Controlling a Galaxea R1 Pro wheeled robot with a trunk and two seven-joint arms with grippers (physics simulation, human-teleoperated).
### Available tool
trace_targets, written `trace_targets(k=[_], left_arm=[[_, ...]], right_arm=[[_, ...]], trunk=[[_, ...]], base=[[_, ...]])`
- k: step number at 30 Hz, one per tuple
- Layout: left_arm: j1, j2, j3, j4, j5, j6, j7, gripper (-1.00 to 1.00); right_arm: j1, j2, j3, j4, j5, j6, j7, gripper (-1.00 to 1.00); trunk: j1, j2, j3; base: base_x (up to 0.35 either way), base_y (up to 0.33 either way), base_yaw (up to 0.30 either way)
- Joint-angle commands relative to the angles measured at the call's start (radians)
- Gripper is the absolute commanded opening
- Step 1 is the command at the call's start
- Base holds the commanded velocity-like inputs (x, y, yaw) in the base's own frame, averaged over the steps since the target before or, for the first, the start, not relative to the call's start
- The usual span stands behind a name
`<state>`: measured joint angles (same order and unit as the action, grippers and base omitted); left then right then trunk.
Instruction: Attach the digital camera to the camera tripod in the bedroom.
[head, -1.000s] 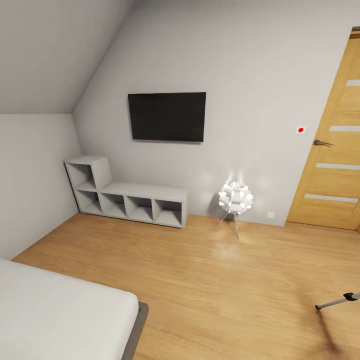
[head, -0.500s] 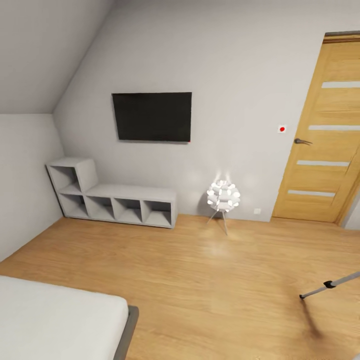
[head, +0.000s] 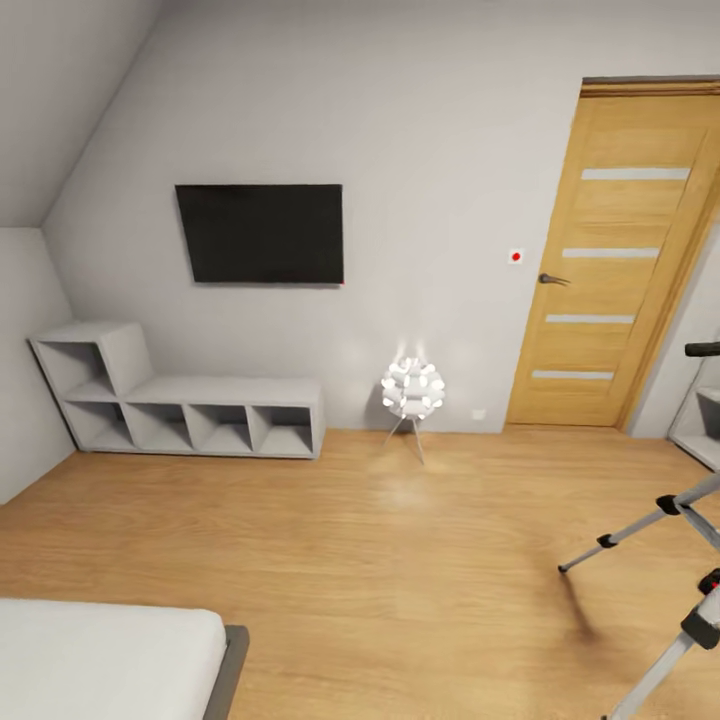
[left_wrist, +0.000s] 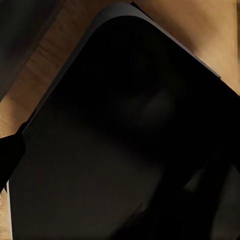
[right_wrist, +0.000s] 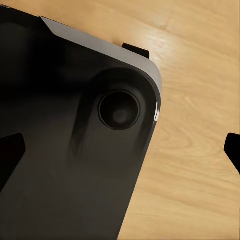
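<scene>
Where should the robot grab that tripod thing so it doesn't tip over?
Probably one silver leg of the tripod, just above a black joint, coming from the open floor side in the head view. The legs are thin, splay outward and slant, so a claw could likely close across one. The tripod's top is mostly cut off at the picture's right edge, so a better spot up there can't be judged.

Home bedroom, bed (head: 110, 655) corner, wall TV (head: 262, 234), sloped ceiling (head: 60, 90), wooden door (head: 615, 260)
</scene>
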<state>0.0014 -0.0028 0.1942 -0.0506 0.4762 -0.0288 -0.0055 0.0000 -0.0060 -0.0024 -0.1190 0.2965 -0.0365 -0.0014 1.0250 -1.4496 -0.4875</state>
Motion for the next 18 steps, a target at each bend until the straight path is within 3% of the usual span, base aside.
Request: trace_targets(k=[1,12,18], left_arm=[[0.000,0.000,0.007,-0.001,-0.002,-0.002,-0.001,1.00],[0.000,0.000,0.007,-0.002,-0.002,-0.002,-0.002,1.00],[0.000,0.000,0.007,-0.002,-0.002,-0.002,-0.002,1.00]], right_arm=[[0.000,0.000,-0.001,-0.001,0.006,-0.002,0.000,1.00],[0.000,0.000,-0.001,-0.001,0.006,-0.002,0.000,1.00],[0.000,0.000,-0.001,-0.001,0.006,-0.002,0.000,1.00]], trunk=[[0.000,0.000,-0.001],[0.000,0.000,-0.001],[0.000,0.000,-0.001]], base=[[0.000,0.000,-0.234],[0.000,0.000,-0.226],[0.000,0.000,-0.076]])
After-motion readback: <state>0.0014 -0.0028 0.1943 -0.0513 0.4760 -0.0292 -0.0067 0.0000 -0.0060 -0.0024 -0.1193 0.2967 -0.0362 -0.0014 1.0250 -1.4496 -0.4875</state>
